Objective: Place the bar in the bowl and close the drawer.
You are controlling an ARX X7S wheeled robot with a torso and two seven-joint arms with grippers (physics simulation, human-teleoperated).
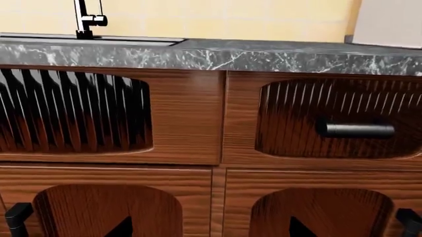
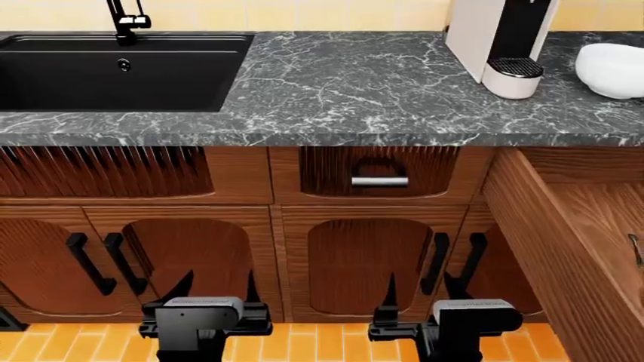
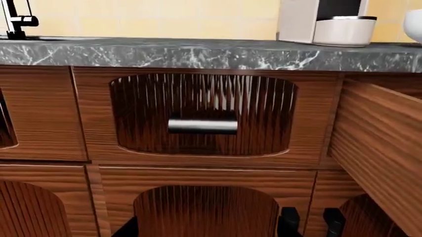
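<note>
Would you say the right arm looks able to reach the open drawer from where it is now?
Probably yes: the drawer stands pulled out just beside the right gripper, which hangs low before the cabinet doors with nothing between them.

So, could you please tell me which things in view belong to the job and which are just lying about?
Belong to the job:
- bowl on the counter
- open drawer at the right
- the bar is not visible

Just lying about:
- coffee machine
- sink
- faucet
- small silver-handled drawer
</note>
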